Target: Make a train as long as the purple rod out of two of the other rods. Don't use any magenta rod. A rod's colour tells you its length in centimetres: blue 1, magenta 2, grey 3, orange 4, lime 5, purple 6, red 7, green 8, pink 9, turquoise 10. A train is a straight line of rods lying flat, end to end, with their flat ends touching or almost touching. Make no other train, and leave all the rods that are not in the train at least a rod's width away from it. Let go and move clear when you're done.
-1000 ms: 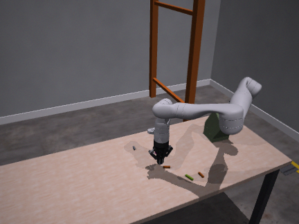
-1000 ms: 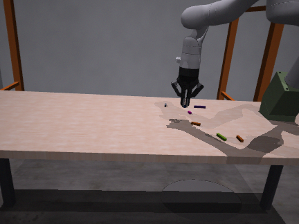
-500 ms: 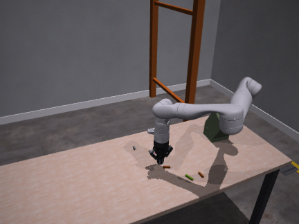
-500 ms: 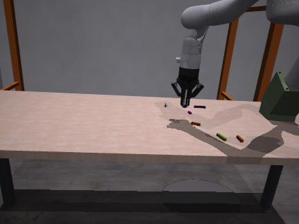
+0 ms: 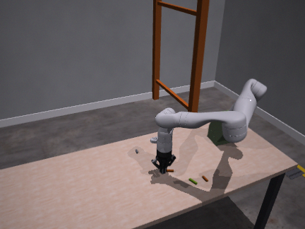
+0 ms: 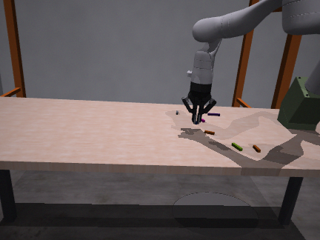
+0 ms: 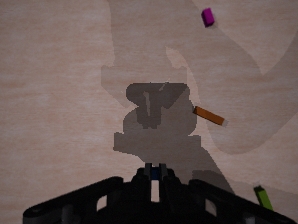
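My gripper [image 5: 163,171] [image 6: 195,120] [image 7: 155,172] is shut on a small blue rod [image 7: 155,172] and hangs low over the table. An orange rod [image 5: 170,170] [image 6: 210,132] [image 7: 209,115] lies flat just to its right. A lime rod [image 5: 193,181] [image 6: 237,147] [image 7: 263,197] and a second orange rod [image 5: 205,178] [image 6: 256,148] lie further right, near the front edge. The purple rod [image 6: 213,114] lies behind the gripper, with a magenta rod [image 6: 203,120] [image 7: 208,16] close to it. A small grey rod [image 5: 137,151] [image 6: 177,112] lies to the left at the back.
The wooden table [image 5: 70,187] [image 6: 74,130] carries everything. The arm's green base block [image 5: 215,132] [image 6: 300,107] stands at the right back corner. An orange ladder frame [image 5: 195,53] stands behind the table.
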Robot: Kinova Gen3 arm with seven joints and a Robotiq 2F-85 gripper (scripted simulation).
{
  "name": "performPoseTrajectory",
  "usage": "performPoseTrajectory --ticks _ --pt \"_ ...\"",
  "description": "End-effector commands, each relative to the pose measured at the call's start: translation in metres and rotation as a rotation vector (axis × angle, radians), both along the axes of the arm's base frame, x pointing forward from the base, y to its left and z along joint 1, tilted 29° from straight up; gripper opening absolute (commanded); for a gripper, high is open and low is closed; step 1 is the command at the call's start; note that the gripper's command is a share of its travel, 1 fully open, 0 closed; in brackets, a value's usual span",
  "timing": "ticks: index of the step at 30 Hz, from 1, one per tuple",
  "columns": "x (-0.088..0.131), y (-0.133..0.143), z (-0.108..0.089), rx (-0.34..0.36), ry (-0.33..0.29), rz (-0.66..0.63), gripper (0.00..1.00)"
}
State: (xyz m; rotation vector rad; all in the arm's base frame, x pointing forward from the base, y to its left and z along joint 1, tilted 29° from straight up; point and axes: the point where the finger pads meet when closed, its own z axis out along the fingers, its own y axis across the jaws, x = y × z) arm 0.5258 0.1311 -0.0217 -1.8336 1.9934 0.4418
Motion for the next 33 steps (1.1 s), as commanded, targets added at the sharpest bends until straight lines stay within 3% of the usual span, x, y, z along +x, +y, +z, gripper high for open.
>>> performPoseTrajectory --ticks 1,13,33 --pt "0.002 0.008 -0.017 -0.004 0.004 0.000 0.05" --pt "0.004 0.023 -0.042 -0.004 0.004 0.000 0.05" --pt "0.004 0.024 -0.044 -0.004 0.004 0.000 0.05"
